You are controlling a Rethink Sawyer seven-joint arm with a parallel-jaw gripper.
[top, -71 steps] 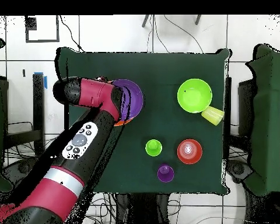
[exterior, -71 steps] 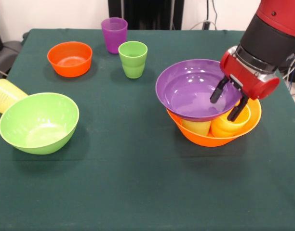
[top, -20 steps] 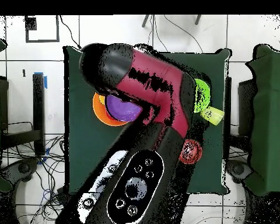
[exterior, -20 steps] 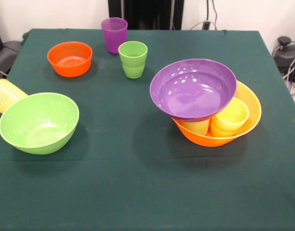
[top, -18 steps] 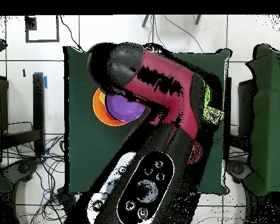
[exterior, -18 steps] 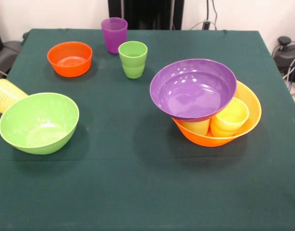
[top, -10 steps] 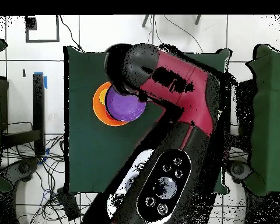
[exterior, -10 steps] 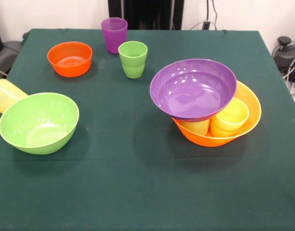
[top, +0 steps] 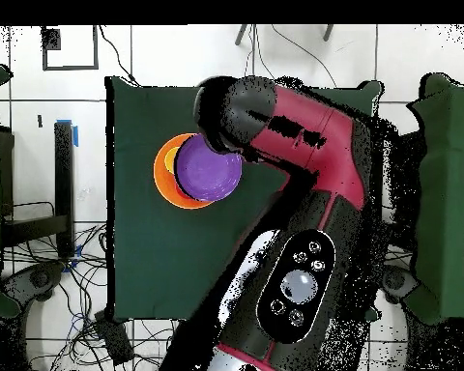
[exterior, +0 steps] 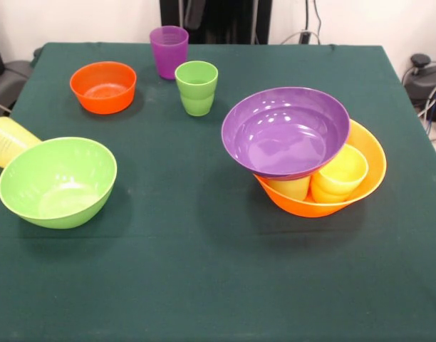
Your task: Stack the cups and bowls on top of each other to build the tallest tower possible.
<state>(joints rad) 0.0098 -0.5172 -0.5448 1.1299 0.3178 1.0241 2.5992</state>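
Currently the wide purple bowl [exterior: 286, 132] sits tilted on two yellow cups [exterior: 340, 173] inside the large yellow-orange bowl [exterior: 367, 185] at the right of the green counter [exterior: 204, 271], forming the tower. Apart from it, a lime green bowl [exterior: 56, 182] touches a pale yellow cup [exterior: 8, 140] lying on its side at the left, while an orange bowl [exterior: 103, 86], a purple cup [exterior: 169, 50] and a lime green cup [exterior: 196, 87] stand farther back. Overhead, the red and black arm [top: 304, 145] covers much of the counter, and I cannot tell how its fingers stand.

A green-clothed table [exterior: 204, 285] carries scattered bowls [exterior: 57, 181] and cups [exterior: 196, 87].
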